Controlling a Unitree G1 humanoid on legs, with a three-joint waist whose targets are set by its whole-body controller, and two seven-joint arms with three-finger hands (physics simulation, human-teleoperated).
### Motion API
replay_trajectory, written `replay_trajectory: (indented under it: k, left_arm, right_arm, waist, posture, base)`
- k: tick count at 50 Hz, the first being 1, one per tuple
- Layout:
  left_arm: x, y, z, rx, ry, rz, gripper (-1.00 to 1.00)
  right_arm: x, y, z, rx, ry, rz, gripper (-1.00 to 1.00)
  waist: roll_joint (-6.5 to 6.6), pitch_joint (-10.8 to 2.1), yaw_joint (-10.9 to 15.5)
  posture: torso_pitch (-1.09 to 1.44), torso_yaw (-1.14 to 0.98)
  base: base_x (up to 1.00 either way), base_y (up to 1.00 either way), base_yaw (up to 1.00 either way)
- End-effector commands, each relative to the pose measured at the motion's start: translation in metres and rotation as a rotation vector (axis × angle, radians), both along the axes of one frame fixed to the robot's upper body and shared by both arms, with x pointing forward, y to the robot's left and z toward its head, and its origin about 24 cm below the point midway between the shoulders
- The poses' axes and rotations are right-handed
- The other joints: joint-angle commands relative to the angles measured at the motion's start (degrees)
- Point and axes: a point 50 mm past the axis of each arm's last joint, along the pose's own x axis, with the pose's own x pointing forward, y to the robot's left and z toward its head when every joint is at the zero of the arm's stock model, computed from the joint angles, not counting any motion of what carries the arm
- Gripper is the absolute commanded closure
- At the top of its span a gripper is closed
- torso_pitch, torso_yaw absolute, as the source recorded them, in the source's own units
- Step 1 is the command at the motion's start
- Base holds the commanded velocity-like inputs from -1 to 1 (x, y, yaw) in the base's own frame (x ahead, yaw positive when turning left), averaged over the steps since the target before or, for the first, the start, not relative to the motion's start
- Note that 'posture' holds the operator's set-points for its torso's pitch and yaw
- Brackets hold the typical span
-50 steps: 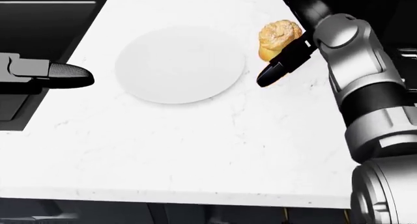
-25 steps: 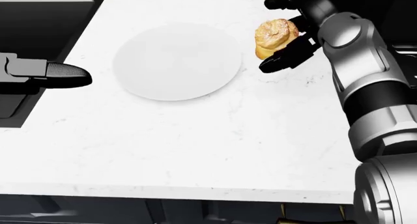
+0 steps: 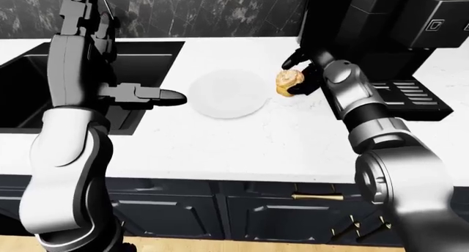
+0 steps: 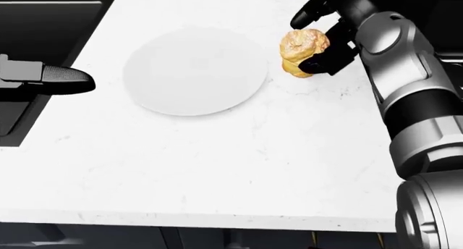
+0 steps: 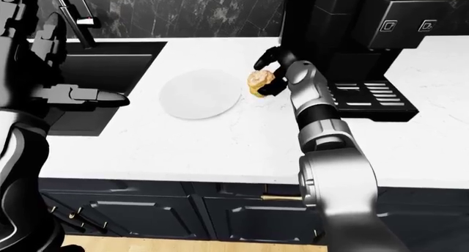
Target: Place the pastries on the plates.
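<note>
No readable words, numbers or brands anywhere. The coffee machine (image 5: 381, 48) at two o'clock bears only two small square button icons, too small to decipher.

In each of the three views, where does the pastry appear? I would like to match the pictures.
Head view: pastry at upper right, between the fingers of the right hand, right of the plate.
Left-eye view: pastry above centre, slightly right, beside the plate's right edge.
Right-eye view: pastry above centre, right of the plate.
Shared landmark: the white plate, always just left of the pastry.
</note>
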Motion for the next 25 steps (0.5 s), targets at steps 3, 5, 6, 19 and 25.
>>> replay_trajectory:
  k: [3,5,6,19,25]
  left_arm:
    - [-0.006,0.000,0.012,0.010,-0.075,0.006,-1.00]
    - [-0.007,0.001,0.011,0.007,-0.075,0.007,-1.00]
    - [-0.007,0.001,0.011,0.008,-0.075,0.008,-1.00]
    - [-0.011,0.002,0.012,0.008,-0.077,0.009,-1.00]
    - [-0.011,0.002,0.013,0.008,-0.078,0.009,-1.00]
  right_arm:
    - [0.001,0.003,0.029,-0.020,-0.100,0.017,0.26]
    - [0.001,0.003,0.031,-0.020,-0.111,0.014,0.31]
    - [0.001,0.004,0.033,-0.020,-0.119,0.015,0.33]
    - [0.000,0.007,0.052,-0.011,-0.181,0.024,0.56]
    - [-0.001,0.010,0.062,-0.014,-0.213,0.031,0.69]
  waist:
    - [-0.01,-1.60,0.01]
    - [0.00,-1.58,0.00]
    - [0.00,-1.57,-0.01]
    - [0.10,-1.28,-0.02]
    - [0.15,-1.12,-0.07]
  posture:
    - [0.00,0.00]
    - [0.00,0.00]
    - [0.00,0.00]
    - [0.00,0.00]
    - [0.00,0.00]
  base:
    - [0.00,0.00,0.00]
    - [0.00,0.00,0.00]
    - [0.00,0.00,0.00]
    - [0.00,0.00,0.00]
    - [0.00,0.00,0.00]
